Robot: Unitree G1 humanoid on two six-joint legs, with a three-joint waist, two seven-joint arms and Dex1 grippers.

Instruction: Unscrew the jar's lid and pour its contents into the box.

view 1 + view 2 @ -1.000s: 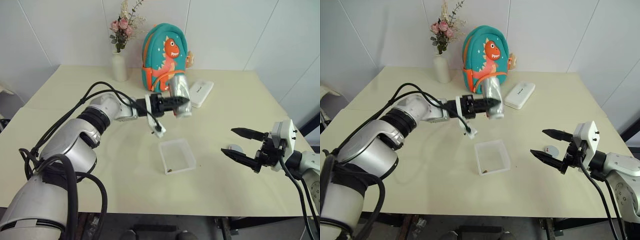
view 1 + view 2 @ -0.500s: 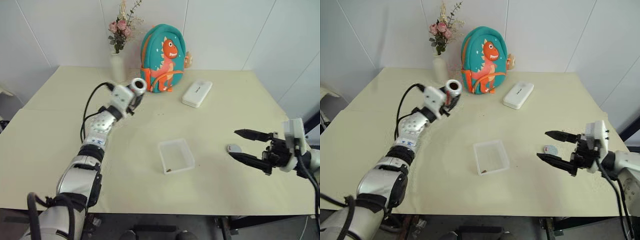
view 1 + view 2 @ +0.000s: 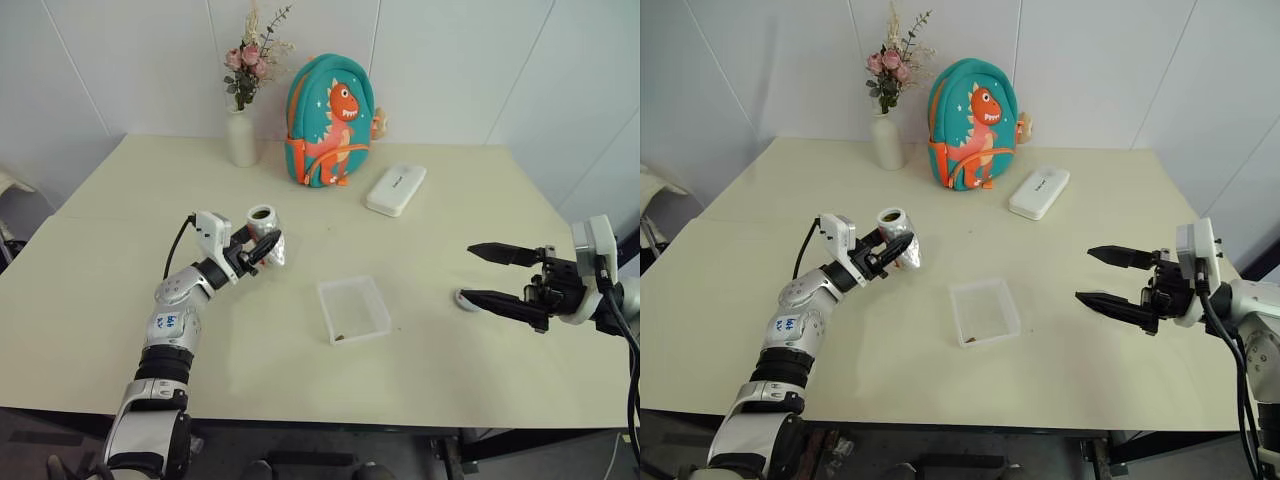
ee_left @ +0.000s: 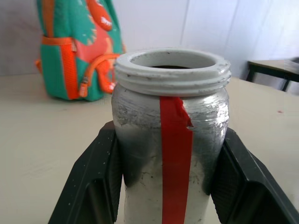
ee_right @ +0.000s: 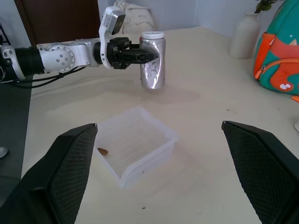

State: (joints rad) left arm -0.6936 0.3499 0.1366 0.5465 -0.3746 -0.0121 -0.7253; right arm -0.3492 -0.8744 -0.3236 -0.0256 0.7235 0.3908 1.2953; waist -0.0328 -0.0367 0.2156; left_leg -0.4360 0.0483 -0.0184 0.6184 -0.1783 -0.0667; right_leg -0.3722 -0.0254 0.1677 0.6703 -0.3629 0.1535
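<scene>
Left end effector (image 3: 262, 247): clenched on the jar (image 3: 264, 232), 1 black finger on each side of its body, as the left wrist view shows.
Jar: held upright, mouth open and uncapped, red stripe down the label; at about 10 o'clock from the box (image 3: 353, 310) and well apart from it. Whether its base touches the worktop (image 3: 120, 300) I cannot tell.
Contents (image 3: 340, 340): a single small brown bit lies in the near corner of the box; nothing dark can be made out inside the jar.
Lid (image 3: 467, 297): small grey disc on the worktop at 3 o'clock from the box, just beside the lower finger of the right end effector.
Right end effector (image 3: 484, 276): released, its 2 fingers spread wide with nothing between them, hovering level above the worktop.
Stage, as I judge it: pouring looks done; the jar seems about to be set down.
Risk 1: letting go before the base sits flat would tip the jar, and it could roll.
Risk 2: the right end effector's lower finger could nudge the lid off the near edge if it sweeps low.
Risk 3: the box is light; a brush from either arm could slide it and spill the bit.
</scene>
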